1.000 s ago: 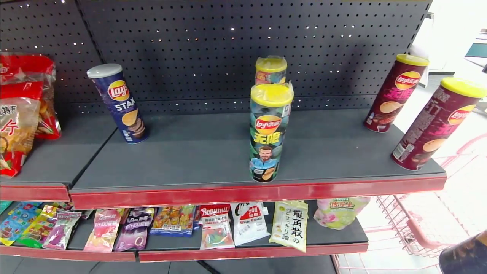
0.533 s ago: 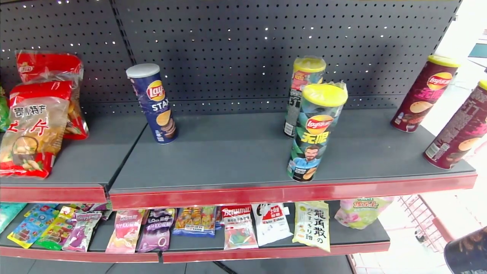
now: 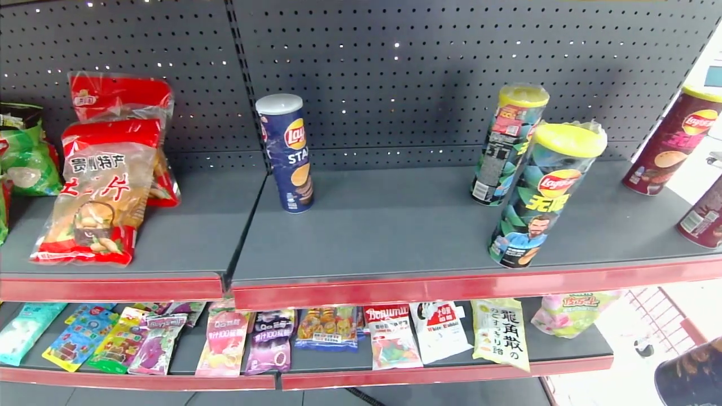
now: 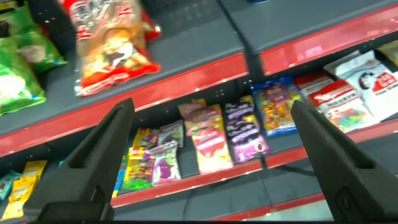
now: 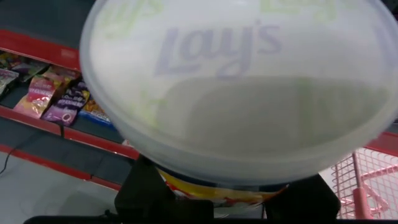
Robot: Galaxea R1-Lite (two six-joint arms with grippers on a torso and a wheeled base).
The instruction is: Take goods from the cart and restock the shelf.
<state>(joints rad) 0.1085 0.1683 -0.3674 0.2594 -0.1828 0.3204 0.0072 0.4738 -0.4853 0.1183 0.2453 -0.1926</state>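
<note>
Green can near shelf front edge

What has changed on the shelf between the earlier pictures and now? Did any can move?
Only the camera turned toward the robot's left: the whole head view slid right, and more bags came in. The blue can, the two green cans and the dark red cans stand where they were on the upper shelf.

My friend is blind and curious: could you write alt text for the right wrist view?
A chip can, seen lid-first and very close, sits gripped in the right tool. Behind it are red-edged shelves, candy packets and a pink cart.
</note>
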